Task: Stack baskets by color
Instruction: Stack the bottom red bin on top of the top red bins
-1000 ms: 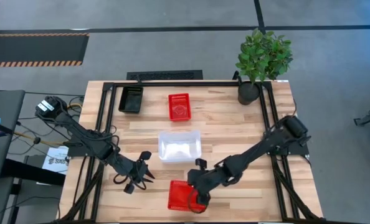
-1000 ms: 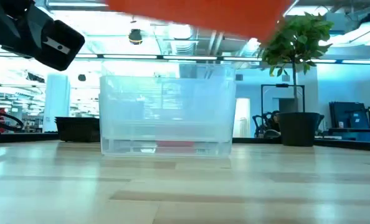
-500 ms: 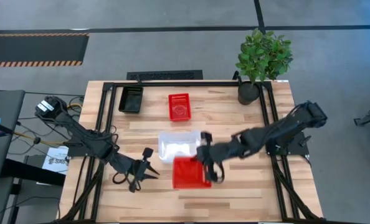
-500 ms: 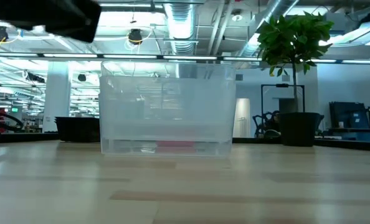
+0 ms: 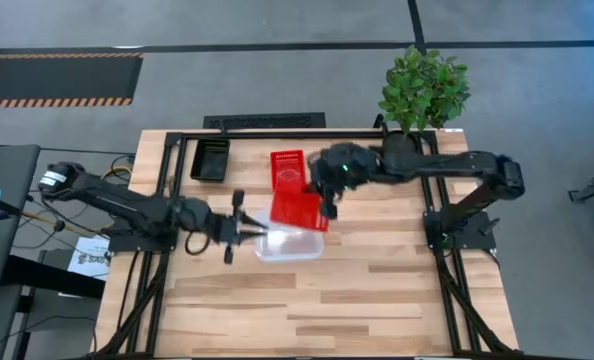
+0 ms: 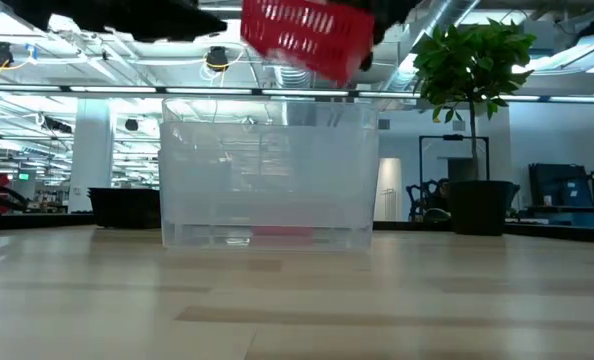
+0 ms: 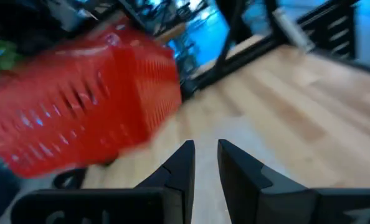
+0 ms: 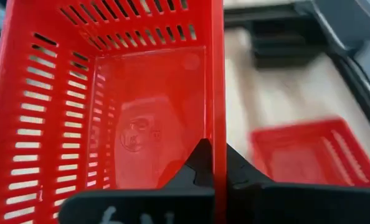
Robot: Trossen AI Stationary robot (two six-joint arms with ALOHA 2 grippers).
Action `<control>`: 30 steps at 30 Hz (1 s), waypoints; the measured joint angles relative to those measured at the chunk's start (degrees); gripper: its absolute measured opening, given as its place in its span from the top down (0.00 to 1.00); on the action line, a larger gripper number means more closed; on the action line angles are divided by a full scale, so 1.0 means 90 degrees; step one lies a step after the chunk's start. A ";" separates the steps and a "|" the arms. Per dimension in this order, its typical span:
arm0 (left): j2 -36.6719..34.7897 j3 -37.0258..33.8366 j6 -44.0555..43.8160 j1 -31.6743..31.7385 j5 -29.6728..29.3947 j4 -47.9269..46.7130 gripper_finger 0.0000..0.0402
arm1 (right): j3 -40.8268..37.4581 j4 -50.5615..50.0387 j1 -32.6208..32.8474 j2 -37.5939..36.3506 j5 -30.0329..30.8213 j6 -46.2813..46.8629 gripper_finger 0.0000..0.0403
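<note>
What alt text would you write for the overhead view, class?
The right claw carries a red perforated plastic basket above a clear plastic basket, near another red basket and a black basket on the wooden table. The left claw hovers beside the clear basket.

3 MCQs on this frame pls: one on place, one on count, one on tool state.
1. Where is the carried red basket?
A. on the floor
B. in the air over the clear basket
C. inside the black basket

2. How many red baskets show in the high view?
A. one
B. two
C. four

3. What is the right tool doing?
A. shut on the carried basket's wall
B. wide open over the plant
C. gripping the black basket

Key: 1 B, the low view shows it above the clear basket's rim. 2 B, the carried one plus a second red basket on the table. 3 A, the right wrist view shows its fingers pinching the red wall.
</note>
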 joint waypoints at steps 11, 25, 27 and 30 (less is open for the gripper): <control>-0.1041 -0.0001 -0.0562 0.1041 -0.0801 -0.2629 0.85 | 0.0004 0.1635 -0.1316 0.1040 -0.0154 0.0692 0.99; -0.1064 -0.0004 -0.0890 0.1142 -0.1902 -0.3000 0.85 | 0.1057 0.2501 -0.1717 0.2390 -0.0038 0.3088 0.98; -0.1064 -0.0004 -0.0895 0.1139 -0.1892 -0.3039 0.85 | 0.1116 0.2279 -0.1717 0.2396 0.0146 0.3106 0.98; -0.1062 -0.0003 -0.0946 0.1129 -0.1893 -0.3115 0.85 | 0.1152 0.2148 -0.1709 0.2367 0.0649 0.3076 0.99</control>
